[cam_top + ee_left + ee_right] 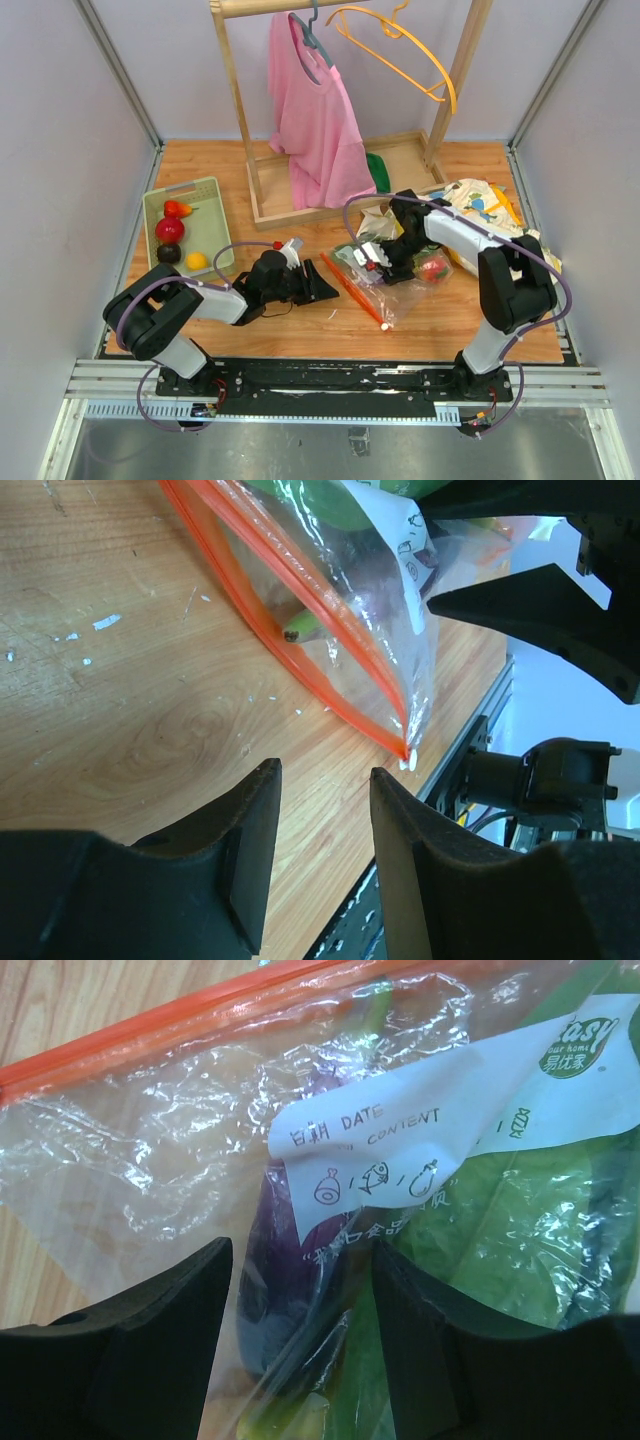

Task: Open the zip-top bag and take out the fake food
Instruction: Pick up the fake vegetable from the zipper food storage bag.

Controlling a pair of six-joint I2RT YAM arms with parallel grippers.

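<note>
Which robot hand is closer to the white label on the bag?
Right. The right gripper is just over the label; the left gripper sits off the bag's zipper corner, away from the label.

- The left arm [190,300], black joints with pale grey links, folds low from its base and stretches its forearm rightward toward the middle.
- The left gripper [322,288] [322,780], two blunt black fingers, lies nearly level and points right, its fingers set a narrow gap apart.
- The right arm [500,280], of the same black and grey build, rises to a high elbow, then reaches back leftward and down.
- The right gripper [385,262] [300,1260], also black and two-fingered, points downward with its fingers spread.
- The two grippers face each other, near but apart.
</note>
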